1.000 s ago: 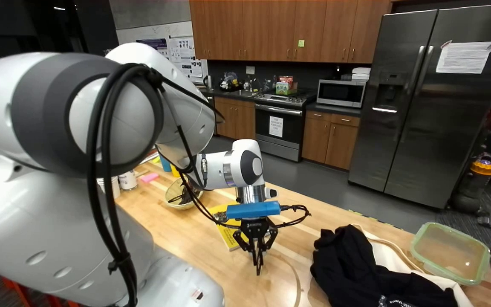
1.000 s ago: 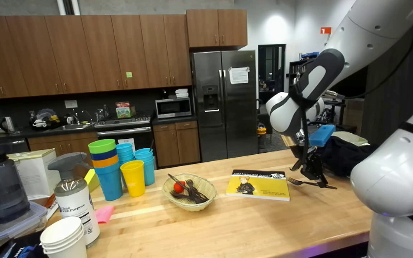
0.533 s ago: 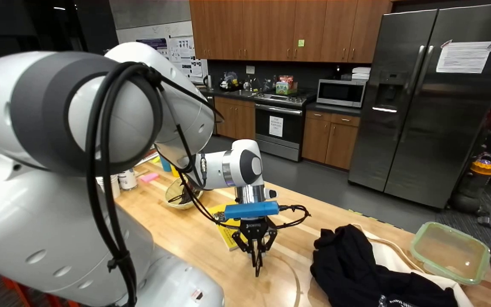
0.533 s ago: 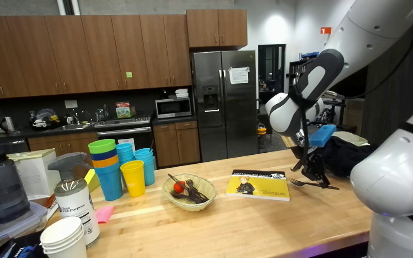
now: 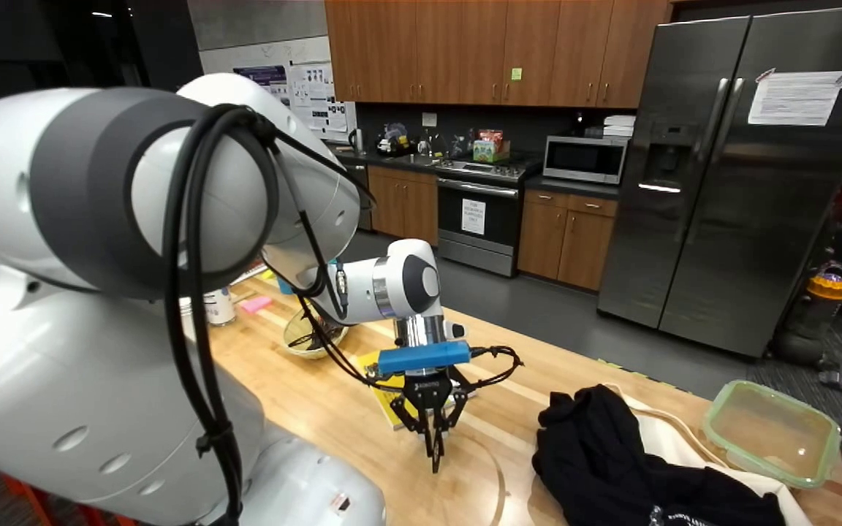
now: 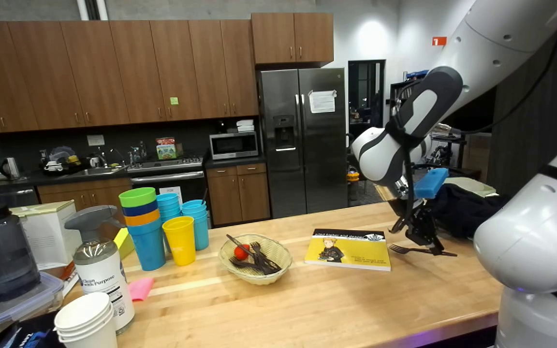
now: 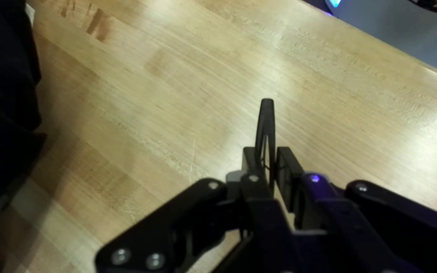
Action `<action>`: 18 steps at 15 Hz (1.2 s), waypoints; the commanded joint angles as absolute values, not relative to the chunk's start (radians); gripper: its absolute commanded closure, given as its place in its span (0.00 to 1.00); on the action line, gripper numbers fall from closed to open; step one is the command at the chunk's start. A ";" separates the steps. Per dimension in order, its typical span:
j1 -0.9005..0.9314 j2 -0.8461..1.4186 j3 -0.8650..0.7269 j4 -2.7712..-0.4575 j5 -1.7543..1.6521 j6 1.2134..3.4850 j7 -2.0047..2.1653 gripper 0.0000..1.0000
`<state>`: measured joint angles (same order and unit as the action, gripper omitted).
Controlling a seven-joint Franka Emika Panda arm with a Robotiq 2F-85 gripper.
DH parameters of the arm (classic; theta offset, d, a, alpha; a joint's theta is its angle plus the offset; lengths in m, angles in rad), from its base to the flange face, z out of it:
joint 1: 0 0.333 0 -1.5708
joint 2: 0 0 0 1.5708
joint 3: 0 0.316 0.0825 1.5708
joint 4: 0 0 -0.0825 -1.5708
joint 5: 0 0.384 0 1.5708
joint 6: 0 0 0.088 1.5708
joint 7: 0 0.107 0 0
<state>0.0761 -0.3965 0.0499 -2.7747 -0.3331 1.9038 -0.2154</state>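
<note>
The wrist view shows your gripper (image 7: 268, 160) clamped on the dark fork (image 7: 266, 120) — likely light, stiff, slick plastic, best pinched mid-handle. In an exterior view, its slim tines (image 6: 397, 249) face the flat yellow book (image 6: 351, 252); clearance over the smooth wooden table (image 6: 259, 314) is hard to judge. In both exterior views, soft black cloth (image 5: 622, 464) lies near.

I'm looking into a kitchen: brown wooden wall cabinets (image 6: 109, 72), a tall dark-steel double-door fridge (image 6: 303, 145), a boxy silver microwave (image 5: 585, 159) and a steel-and-black oven (image 5: 498, 223) tell me so, while a flat white printed poster (image 5: 316, 95) suggests a lab or office.
</note>
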 commanded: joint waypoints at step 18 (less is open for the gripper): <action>0.126 -0.349 0.075 -2.775 -0.336 1.843 -0.239 0.96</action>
<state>0.1206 -0.3435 0.0705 -2.7765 -0.3330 1.8584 -0.2313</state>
